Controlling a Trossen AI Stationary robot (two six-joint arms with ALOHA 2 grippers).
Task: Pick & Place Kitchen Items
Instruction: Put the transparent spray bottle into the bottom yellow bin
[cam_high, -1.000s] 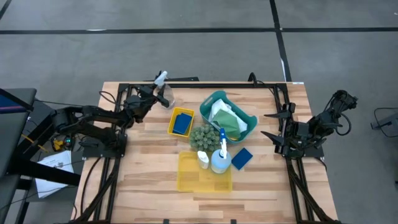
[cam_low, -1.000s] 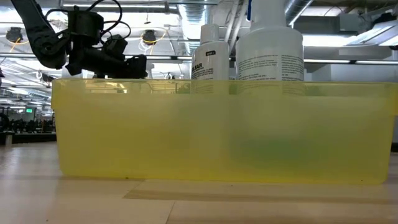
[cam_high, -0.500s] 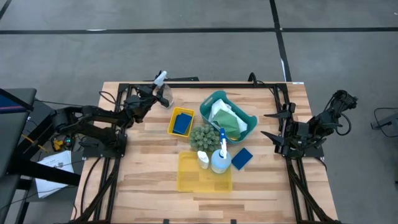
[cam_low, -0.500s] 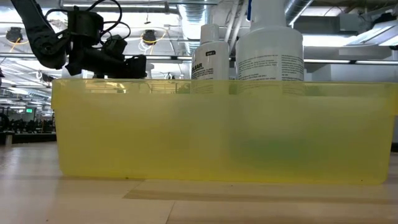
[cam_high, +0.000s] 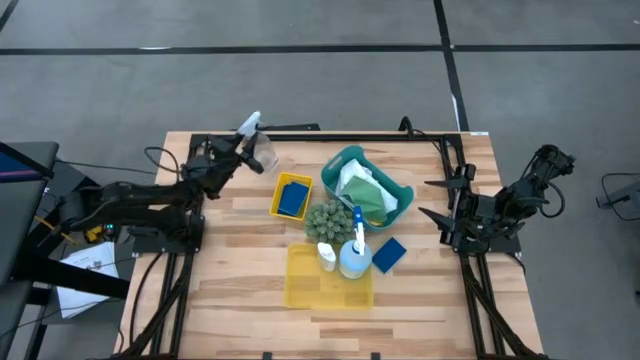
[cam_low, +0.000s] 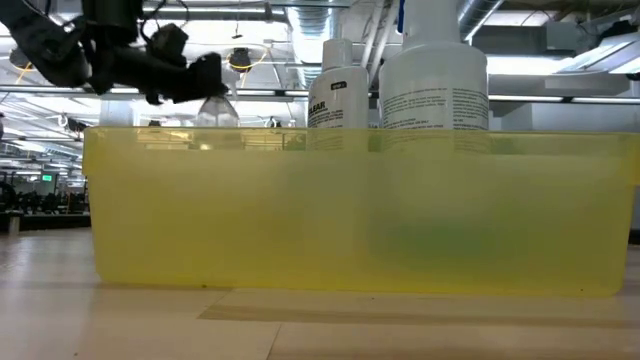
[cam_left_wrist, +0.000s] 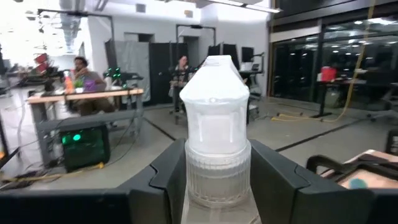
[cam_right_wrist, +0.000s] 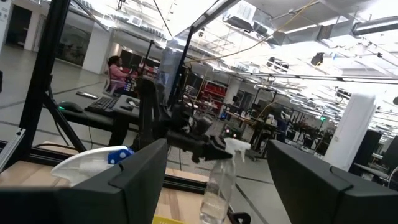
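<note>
Wooden surface (cam_high: 240, 300) carrying everything, with the teal basket (cam_high: 352, 160) as landmark at its middle. On the near side of that basket, a large yellow bin (cam_high: 310, 290) with a blue-topped spray bottle (cam_high: 355, 255) and a small white bottle (cam_high: 327, 256) at its far edge; a blue sponge (cam_high: 388, 253) just right of those. Left of the basket, a small yellow bin (cam_high: 291, 194) with blue inside. Farther left, toward the far edge: left claw (cam_left_wrist: 214, 180) clamped on the neck of the clear spray bottle (cam_high: 255, 145), now raised off the wood and carried up and outward compared with a moment earlier, so pick apparently done and carry begun. Whether the bottle's base hangs fully free, hard to tell from above. Right of the basket, right claw (cam_high: 432, 200) parked, fingers spread wide, nothing between them.
</note>
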